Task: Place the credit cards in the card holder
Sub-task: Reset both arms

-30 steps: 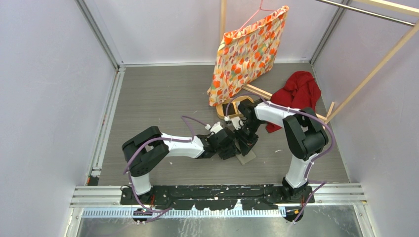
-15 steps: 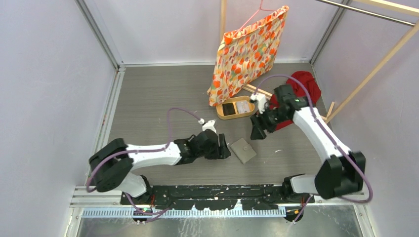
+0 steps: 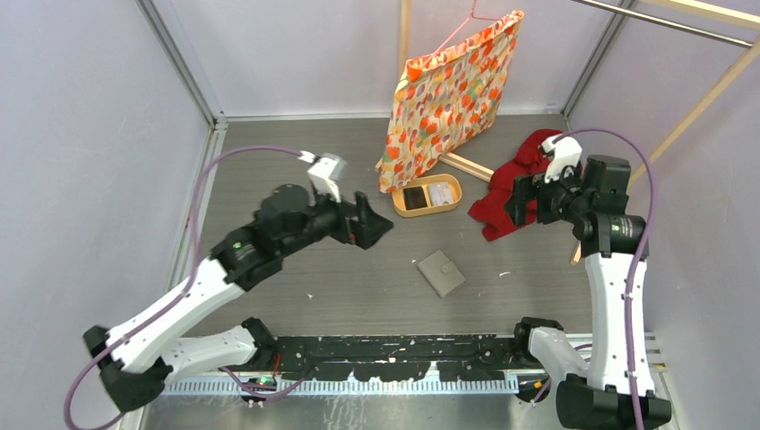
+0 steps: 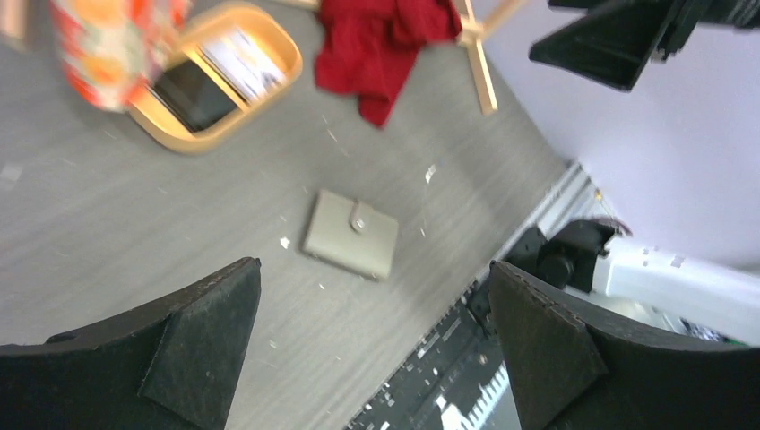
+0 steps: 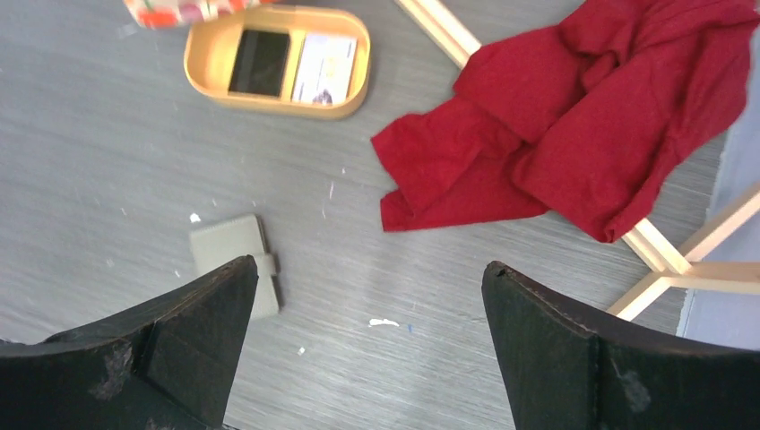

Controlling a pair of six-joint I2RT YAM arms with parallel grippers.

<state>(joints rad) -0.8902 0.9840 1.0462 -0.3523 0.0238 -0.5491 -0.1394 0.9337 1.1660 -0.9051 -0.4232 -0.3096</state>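
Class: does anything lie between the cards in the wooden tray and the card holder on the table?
Nothing visible does. The credit cards lie in the tray, the card holder sits apart from it, and only bare table with tiny specks lies between. The holder itself is folded shut.

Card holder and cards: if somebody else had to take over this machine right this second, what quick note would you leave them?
Left tool: open, empty, raised above the table.
Right tool: open, empty, raised over by the red cloth.
Card holder: folded shut, flat on the table between the arms, nothing touching it.
Cards: a black card and a white printed card lie side by side in the wooden tray.
Done: nothing visible; whether any card is already inside the shut holder cannot be seen.
Left: open the holder, fetch both cards from the tray, slot them in.
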